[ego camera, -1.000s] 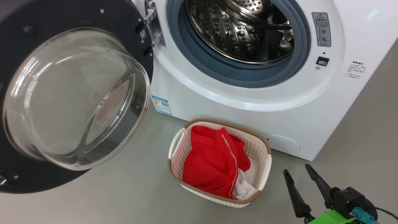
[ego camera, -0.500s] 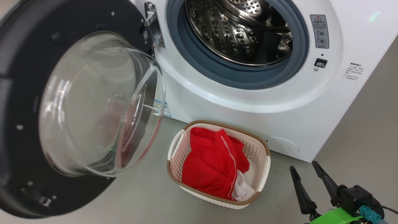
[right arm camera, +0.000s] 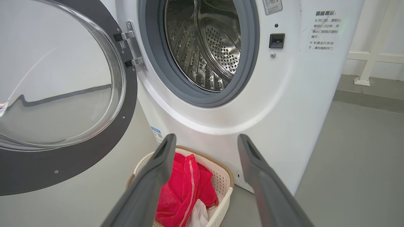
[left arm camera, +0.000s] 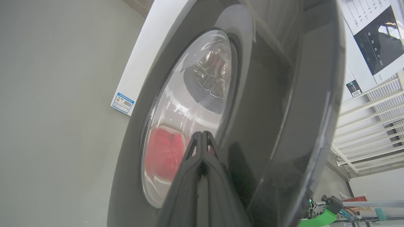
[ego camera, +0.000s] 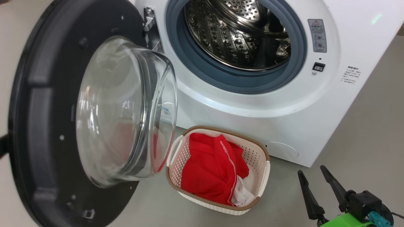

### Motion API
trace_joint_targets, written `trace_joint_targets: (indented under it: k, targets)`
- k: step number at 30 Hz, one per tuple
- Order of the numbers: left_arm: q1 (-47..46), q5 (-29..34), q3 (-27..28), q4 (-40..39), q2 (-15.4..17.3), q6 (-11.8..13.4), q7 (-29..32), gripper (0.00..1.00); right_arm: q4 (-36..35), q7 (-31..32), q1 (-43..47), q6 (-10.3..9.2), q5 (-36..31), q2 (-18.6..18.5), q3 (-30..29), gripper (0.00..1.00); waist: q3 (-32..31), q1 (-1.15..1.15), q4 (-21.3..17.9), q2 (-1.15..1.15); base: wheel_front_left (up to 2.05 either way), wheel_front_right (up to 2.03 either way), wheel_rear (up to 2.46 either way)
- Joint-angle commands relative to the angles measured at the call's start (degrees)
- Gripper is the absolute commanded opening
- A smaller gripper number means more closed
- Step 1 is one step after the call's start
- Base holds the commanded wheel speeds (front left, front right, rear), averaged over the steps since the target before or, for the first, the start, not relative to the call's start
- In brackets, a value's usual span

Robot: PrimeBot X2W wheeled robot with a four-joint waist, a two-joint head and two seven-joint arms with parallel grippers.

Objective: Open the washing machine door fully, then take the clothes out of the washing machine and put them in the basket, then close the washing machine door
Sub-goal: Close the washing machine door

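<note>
**A bare laundry test room, more lab or demo space than home**

A white washing machine (ego camera: 246, 104) stood straight on a smooth grey floor (ego camera: 363, 132), with printed notices (right arm camera: 325, 31) stuck to its front and a small basket (ego camera: 217, 206) of red clothes (ego camera: 208, 167) set on the floor before it. Pale walls (right arm camera: 391, 31) surrounded it. The left wrist view showed a chart-like poster (left arm camera: 375, 41) and a white slatted frame (left arm camera: 369, 126); the right wrist view showed a white post (right arm camera: 375, 37) at the wall's foot. Which kind of facility it was could not be told.
</note>
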Motion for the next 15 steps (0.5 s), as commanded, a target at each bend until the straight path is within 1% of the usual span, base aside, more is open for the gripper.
trace_joint_targets:
  k: [1, 6, 15]
  targets:
    - [-0.86, -0.78, 2.04, -2.08, 3.18, -0.40, 0.48, 0.00, -1.40, -0.38, -0.32, 0.36, -0.78, -0.25, 1.13, 1.00, -0.15, 0.00, -0.29, 0.00, 0.00, 0.00, 0.00]
    - [0.62, -1.90, 0.10, -7.41, 2.65, -0.40, 0.46, 0.00, -1.50, -0.38, -0.38, 0.36, -0.78, -0.03, 1.05, 1.00, -0.28, 0.00, -1.46, 0.00, 0.00, 0.00, 0.00]
    - [0.55, -2.30, -3.96, -14.32, 0.76, -0.40, -2.01, 0.00, -1.57, -0.38, -0.48, 0.36, -0.73, 0.27, 1.28, 1.00, -0.17, 0.00, -4.29, 0.00, 0.00, 0.00, 0.00]
